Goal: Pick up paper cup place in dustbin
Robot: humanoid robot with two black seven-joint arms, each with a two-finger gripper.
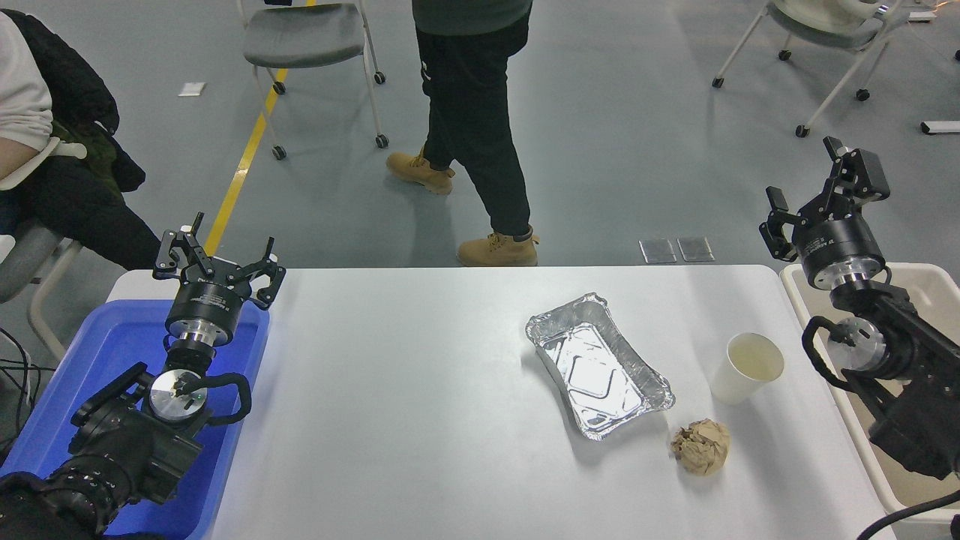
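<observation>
Paper cup: I log it upright on the table, beside foil tray. Right gripper: jaws wide, empty, above dustbin. Left gripper: jaws wide, over blue bin.

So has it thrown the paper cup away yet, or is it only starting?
Only starting. Nothing looks done: the paper cup stands upright on the table, outside the dustbin. The right gripper is open and empty, raised over the dustbin. The left gripper is parked over the blue bin. Grasping and dropping remain.
</observation>
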